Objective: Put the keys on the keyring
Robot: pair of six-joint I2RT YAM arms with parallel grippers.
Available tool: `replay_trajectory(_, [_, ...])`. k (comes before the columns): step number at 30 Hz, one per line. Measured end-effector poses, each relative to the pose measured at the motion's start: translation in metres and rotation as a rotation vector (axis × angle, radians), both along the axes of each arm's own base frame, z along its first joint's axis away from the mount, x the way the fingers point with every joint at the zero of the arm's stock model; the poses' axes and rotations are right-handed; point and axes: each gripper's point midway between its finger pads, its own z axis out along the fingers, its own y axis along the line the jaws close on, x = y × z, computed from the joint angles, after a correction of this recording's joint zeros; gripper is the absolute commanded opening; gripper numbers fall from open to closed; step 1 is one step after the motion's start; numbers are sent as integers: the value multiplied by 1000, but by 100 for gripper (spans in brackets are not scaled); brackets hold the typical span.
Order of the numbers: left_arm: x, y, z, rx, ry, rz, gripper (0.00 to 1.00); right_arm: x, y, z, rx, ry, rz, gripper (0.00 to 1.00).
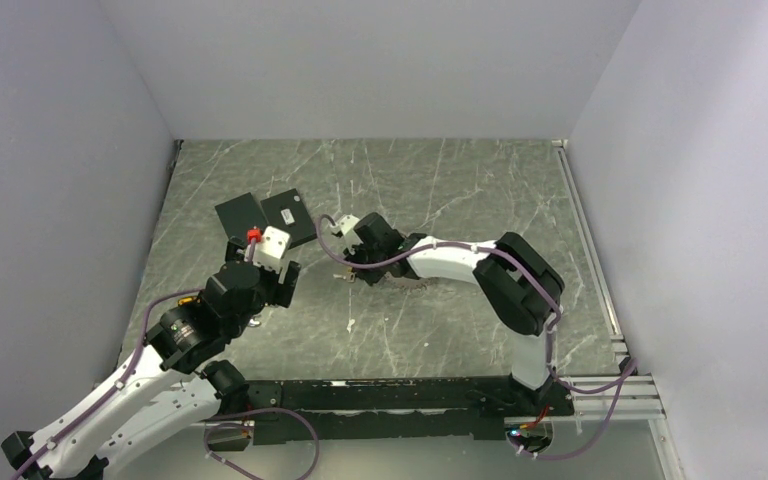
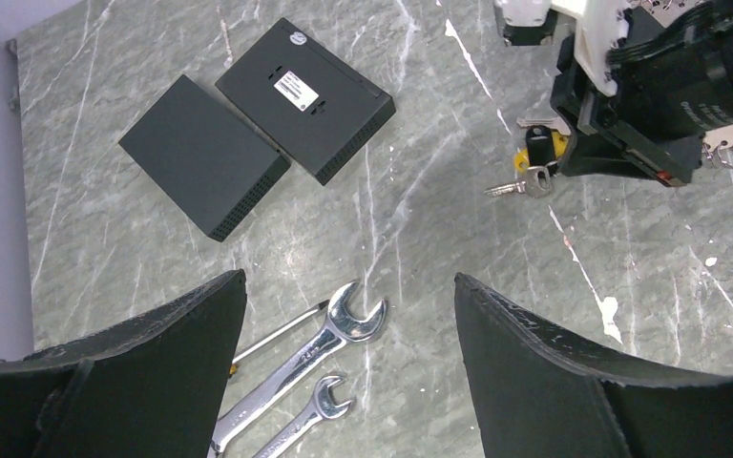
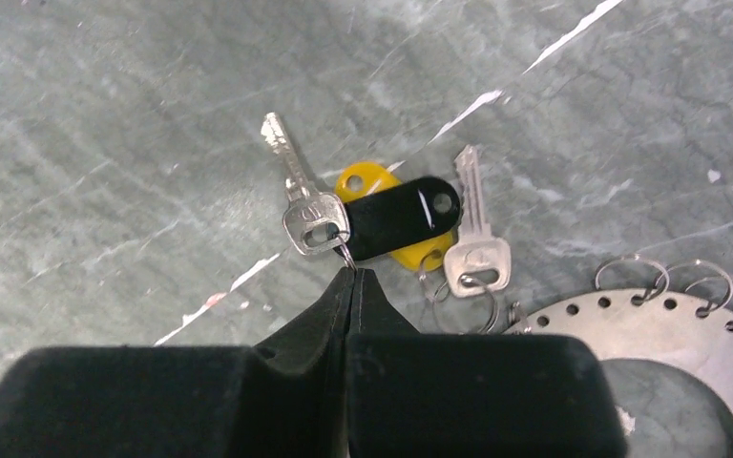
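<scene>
The right end effector (image 3: 349, 277) has its fingers pressed together, tips at the wire loop of the small silver metal keys with black and yellow tags (image 3: 310, 215), centre frame on the grey marbled surface (image 3: 105, 143); the keyring (image 3: 611, 329), a perforated silver disc edged with loops, lies just beside, lower right; the left end effector (image 2: 348, 281) is spread apart
</scene>
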Motion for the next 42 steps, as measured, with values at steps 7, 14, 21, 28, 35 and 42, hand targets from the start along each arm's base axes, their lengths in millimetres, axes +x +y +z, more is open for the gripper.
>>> replay_trajectory(7, [1, -1, -2, 8, 7, -1, 83, -30, 1, 20, 25, -12, 50, 0])
replay_trajectory(14, [1, -2, -4, 15, 13, -5, 83, -49, 5, 30, 66, 8, 56, 0])
replay_trajectory(21, [1, -3, -4, 12, 14, -12, 82, -60, -7, 13, 43, 69, 17, 0])
replay_trajectory(28, [0, -5, -4, 7, 19, -25, 82, -70, -12, 4, 29, 100, 4, 0])
replay_trajectory(35, [-1, -5, -3, 3, 15, -26, 82, -83, -11, -3, 25, 124, 21, 15])
replay_trajectory(42, [-1, -5, -3, 3, 16, -28, 82, -86, -14, -3, 23, 123, 22, 24])
